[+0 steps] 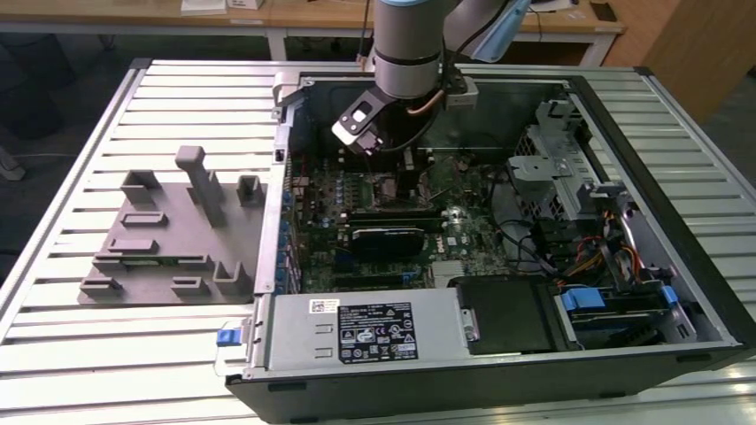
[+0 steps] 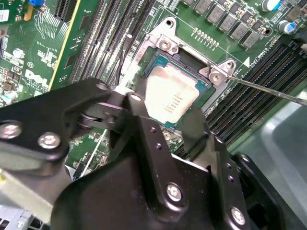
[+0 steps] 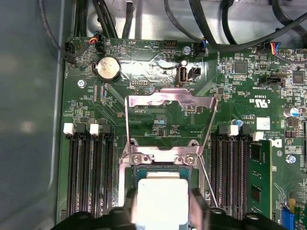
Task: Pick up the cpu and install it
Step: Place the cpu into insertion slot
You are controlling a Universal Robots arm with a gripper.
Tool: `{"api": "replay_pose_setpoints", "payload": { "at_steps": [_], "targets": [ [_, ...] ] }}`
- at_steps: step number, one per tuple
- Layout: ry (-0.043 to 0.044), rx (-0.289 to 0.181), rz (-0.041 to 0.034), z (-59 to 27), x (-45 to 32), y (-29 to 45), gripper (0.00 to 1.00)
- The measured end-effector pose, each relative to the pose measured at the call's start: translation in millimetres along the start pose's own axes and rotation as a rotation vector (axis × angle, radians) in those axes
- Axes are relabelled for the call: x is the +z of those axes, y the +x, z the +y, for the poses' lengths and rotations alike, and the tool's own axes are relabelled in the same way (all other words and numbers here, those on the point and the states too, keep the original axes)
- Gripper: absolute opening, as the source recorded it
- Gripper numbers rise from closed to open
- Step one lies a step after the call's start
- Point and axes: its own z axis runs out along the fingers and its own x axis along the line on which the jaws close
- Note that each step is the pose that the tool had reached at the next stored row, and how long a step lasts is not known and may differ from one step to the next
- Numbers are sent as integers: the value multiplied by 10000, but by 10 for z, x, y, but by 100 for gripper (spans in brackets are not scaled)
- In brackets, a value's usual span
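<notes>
The cpu (image 3: 163, 196), a small square chip with a shiny silver top, sits low in the black socket frame (image 3: 163, 158) on the green motherboard (image 1: 402, 221). It also shows in the second wrist view as the cpu (image 2: 172, 98), with a thin teal rim. My gripper (image 3: 163, 207) (image 2: 165, 112) is down over the socket inside the open computer case (image 1: 614, 221). One dark finger (image 3: 128, 206) stands on each side of the chip, but the gripper is not yet shut on it. The socket's metal load plate (image 3: 168, 115) lies flipped open. I cannot tell whether the chip is fully seated.
Black memory slots (image 3: 88, 172) flank the socket, and a thin metal lever (image 2: 268, 88) sticks out beside it. Cables (image 3: 206, 24) run along the case wall. A grey fixture block (image 1: 177, 230) stands on the slatted table at the exterior view's left. The power supply (image 1: 366, 332) and drive cage (image 1: 567, 168) crowd the case.
</notes>
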Motion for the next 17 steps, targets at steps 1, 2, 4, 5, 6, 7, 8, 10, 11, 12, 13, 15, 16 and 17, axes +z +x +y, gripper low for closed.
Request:
{"api": "replay_pose_setpoints", "payload": {
  "at_steps": [1, 2, 4, 5, 6, 7, 8, 10, 11, 12, 13, 15, 16, 17],
  "targets": [
    [0, 0, 0, 0, 0, 0, 53],
    [0, 0, 0, 0, -1, 0, 47],
    [0, 0, 0, 0, -2, 0, 42],
    [0, 0, 0, 0, -3, 0, 36],
    [0, 0, 0, 0, -3, 0, 36],
    [0, 0, 0, 0, -4, 0, 30],
    [-1, 0, 0, 0, -4, 0, 24],
    [0, 0, 0, 0, -6, 0, 18],
    [0, 0, 0, 0, -6, 0, 12],
    [0, 0, 0, 0, -7, 0, 12],
    [0, 0, 0, 0, -8, 0, 11],
    [0, 0, 0, 1, -9, 0, 11],
    [0, 0, 0, 1, -9, -1, 11],
    [0, 0, 0, 1, -10, 0, 11]
  ]
}}
